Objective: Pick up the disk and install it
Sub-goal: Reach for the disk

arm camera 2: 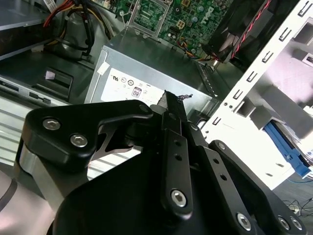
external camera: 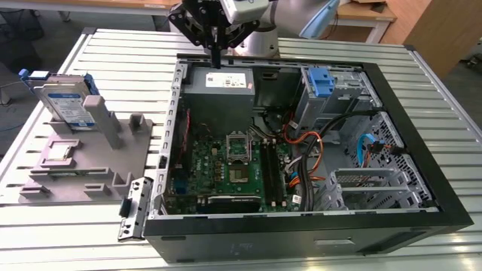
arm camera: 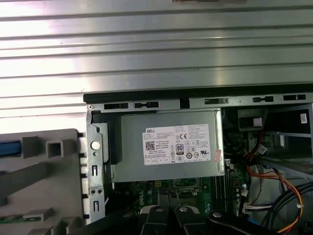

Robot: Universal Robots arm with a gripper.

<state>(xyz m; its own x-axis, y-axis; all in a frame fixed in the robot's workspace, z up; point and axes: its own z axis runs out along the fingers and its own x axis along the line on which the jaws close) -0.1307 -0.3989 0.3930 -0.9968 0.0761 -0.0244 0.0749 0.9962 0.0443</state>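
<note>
The disk point(external camera: 66, 104) stands on edge in a grey fixture point(external camera: 90, 161) at the exterior view's left, beside the open computer case; it is silver-grey with a white-and-blue label and a blue frame. Its blue frame edge point(arm camera 2: 289, 149) also shows in the second wrist view. My gripper point(external camera: 216, 61) hangs over the case's far wall, above the power-supply box point(external camera: 218, 83), well apart from the disk. Its black fingers point(arm camera 2: 170, 105) are pressed together and hold nothing.
The open black computer case point(external camera: 421, 141) lies on a slatted metal table point(external camera: 128, 45). Inside are the motherboard point(external camera: 233, 169), orange and black cables point(external camera: 316, 149), and a drive bay with a blue latch point(external camera: 321, 82). The fixture also carries a small chip-like part point(external camera: 60, 152).
</note>
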